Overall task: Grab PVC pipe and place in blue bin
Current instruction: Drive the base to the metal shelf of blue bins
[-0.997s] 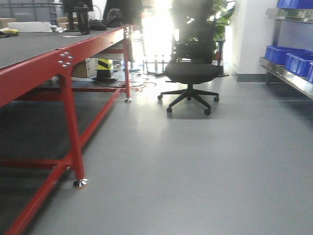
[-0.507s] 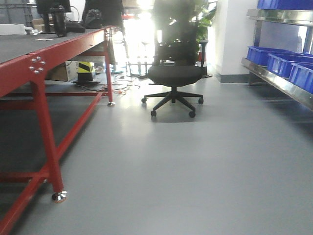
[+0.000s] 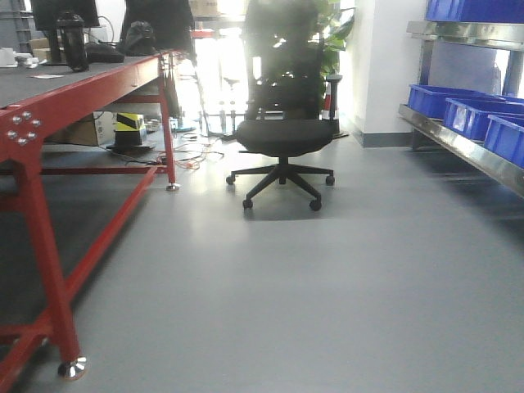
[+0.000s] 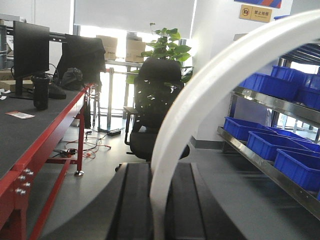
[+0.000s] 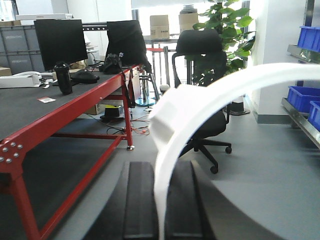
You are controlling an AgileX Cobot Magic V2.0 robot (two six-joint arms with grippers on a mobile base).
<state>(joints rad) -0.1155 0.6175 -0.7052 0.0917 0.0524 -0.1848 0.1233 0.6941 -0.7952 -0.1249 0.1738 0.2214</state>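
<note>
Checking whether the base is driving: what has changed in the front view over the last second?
The view advanced and swung right: the office chair and red table slid left in frame, nearer, and more blue bins show at right. Nothing in the room itself moved.

L gripper [image 4: 160,202] & R gripper [image 5: 159,202] level, pointing fwd, jaws each clamping pipe [image 4: 200,92]

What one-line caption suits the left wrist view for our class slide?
Left gripper grips a curved white PVC pipe; blue bins sit on steel shelving beyond.
</note>
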